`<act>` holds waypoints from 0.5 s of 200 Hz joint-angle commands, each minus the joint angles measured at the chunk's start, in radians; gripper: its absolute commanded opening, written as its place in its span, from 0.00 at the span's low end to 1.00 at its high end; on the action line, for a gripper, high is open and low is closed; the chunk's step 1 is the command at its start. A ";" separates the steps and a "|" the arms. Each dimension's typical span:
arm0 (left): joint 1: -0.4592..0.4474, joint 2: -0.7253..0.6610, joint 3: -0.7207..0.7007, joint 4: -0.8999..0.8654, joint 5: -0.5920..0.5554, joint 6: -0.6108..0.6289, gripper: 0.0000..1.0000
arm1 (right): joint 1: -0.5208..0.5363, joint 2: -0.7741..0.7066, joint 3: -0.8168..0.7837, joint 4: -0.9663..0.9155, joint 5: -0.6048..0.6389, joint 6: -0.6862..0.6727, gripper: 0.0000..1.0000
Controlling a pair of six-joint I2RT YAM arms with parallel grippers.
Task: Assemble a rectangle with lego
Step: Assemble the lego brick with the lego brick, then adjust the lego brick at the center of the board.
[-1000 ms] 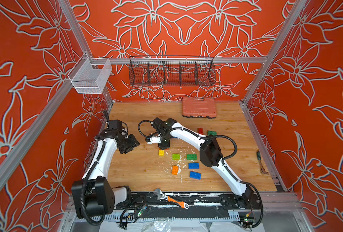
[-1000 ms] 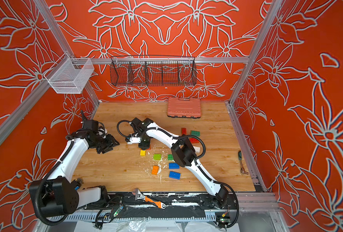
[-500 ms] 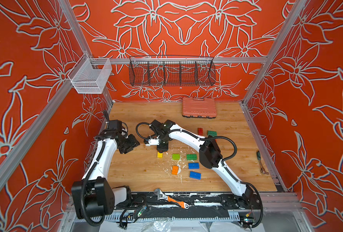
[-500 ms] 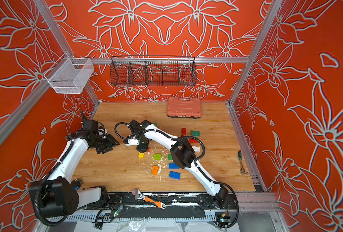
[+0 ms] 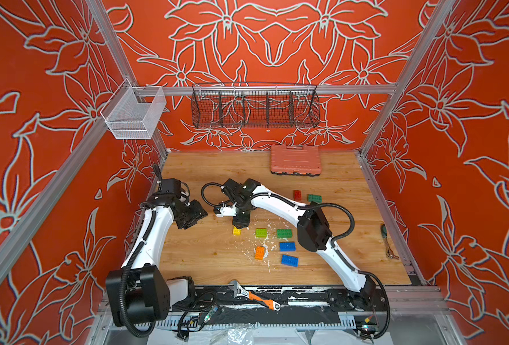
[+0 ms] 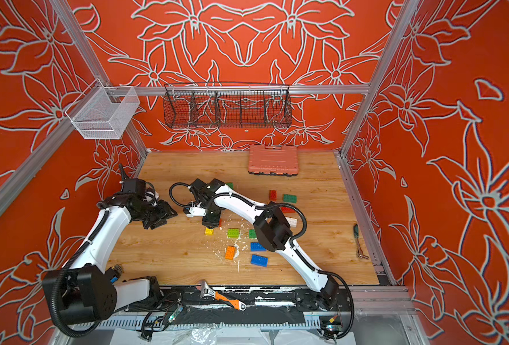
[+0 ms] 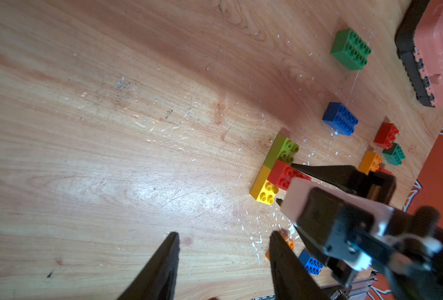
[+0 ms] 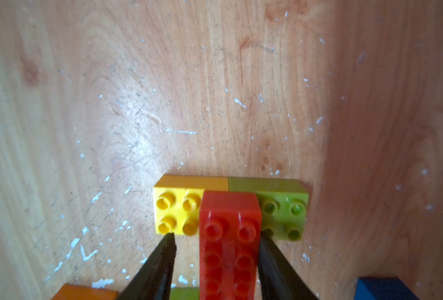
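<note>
A red lego brick (image 8: 229,244) sits on top of a yellow brick (image 8: 177,213) and a lime brick (image 8: 284,213) that lie end to end. My right gripper (image 8: 217,235) straddles the red brick and is open, with a clear gap on the yellow side. In a top view it (image 5: 240,221) hangs just behind the yellow brick (image 5: 237,230). My left gripper (image 7: 224,233) is open over bare wood, left of the stack (image 5: 195,216). Loose bricks lie to the right: lime (image 5: 260,233), green (image 5: 284,233), two blue (image 5: 287,246), and orange (image 5: 260,252).
A red brick (image 5: 297,194) and a dark green brick (image 5: 314,197) lie further back. A salmon tool case (image 5: 295,159) stands by the back wall. A wrench (image 5: 254,298) lies on the front rail, and a small tool (image 5: 387,242) lies at the right edge. White crumbs dot the wood.
My right gripper's jaws have spread apart off the red brick, and it has shifted slightly toward the front. The left arm has stayed nearly still.
</note>
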 commanded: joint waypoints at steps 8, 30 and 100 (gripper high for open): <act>0.011 0.076 0.026 0.026 0.055 -0.033 0.51 | -0.047 -0.175 -0.057 0.003 -0.027 0.083 0.52; 0.000 0.107 0.006 0.067 0.088 -0.071 0.42 | -0.102 -0.267 -0.148 0.067 -0.045 0.184 0.51; -0.247 0.193 -0.070 0.145 -0.013 -0.163 0.16 | -0.214 -0.404 -0.361 0.302 0.037 0.726 0.52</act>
